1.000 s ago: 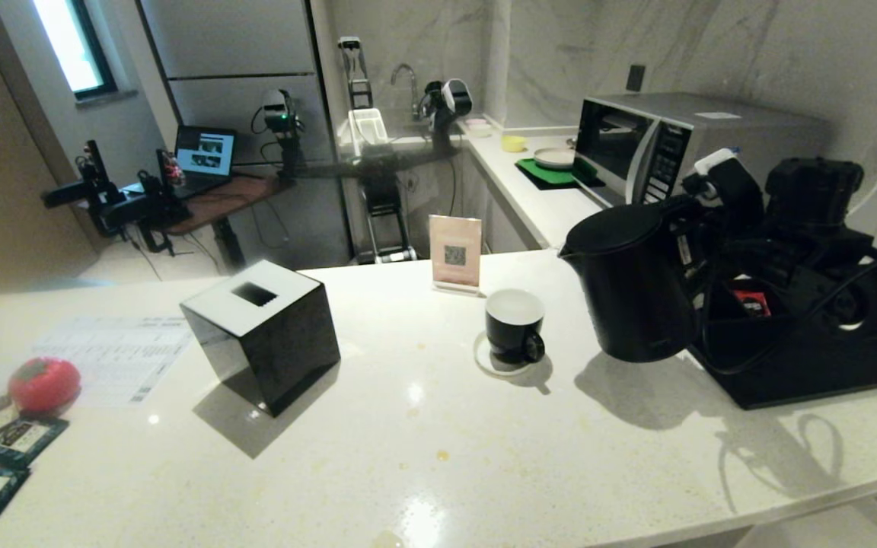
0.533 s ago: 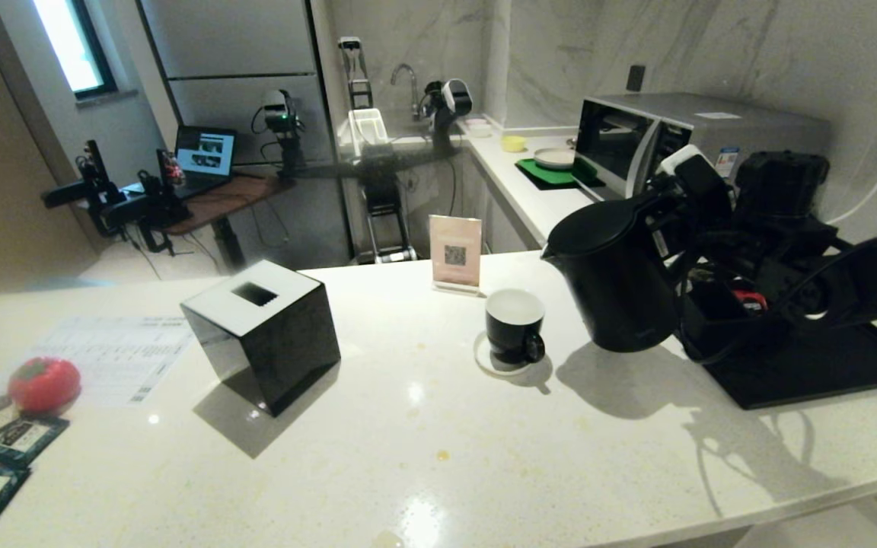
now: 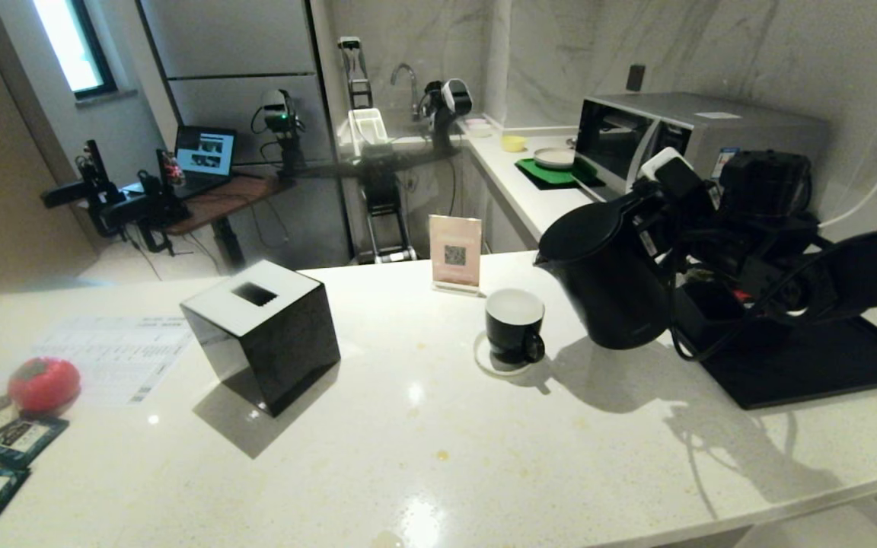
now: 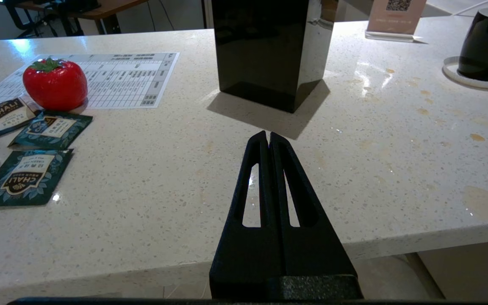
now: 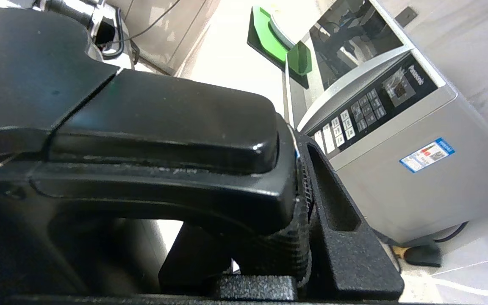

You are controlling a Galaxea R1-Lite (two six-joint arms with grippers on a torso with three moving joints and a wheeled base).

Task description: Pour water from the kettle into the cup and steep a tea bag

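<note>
Right pincer [image 3: 674, 221] has the kettle [image 3: 610, 285] clamped by its handle, lifted off the desk [image 3: 423, 426] just right of the cup [image 3: 515, 326], spout aimed cupward, ready to pour I'd guess; left pincer [image 4: 268, 136] sits closed and empty at the near edge.

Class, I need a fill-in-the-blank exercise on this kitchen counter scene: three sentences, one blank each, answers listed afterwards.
1. The right pincer holds the kettle by its ____.
2. The cup stands on a small white ____.
3. The kettle's spout points toward the robot's ____ side, where the cup is.

Missing words: handle; coaster; left
</note>
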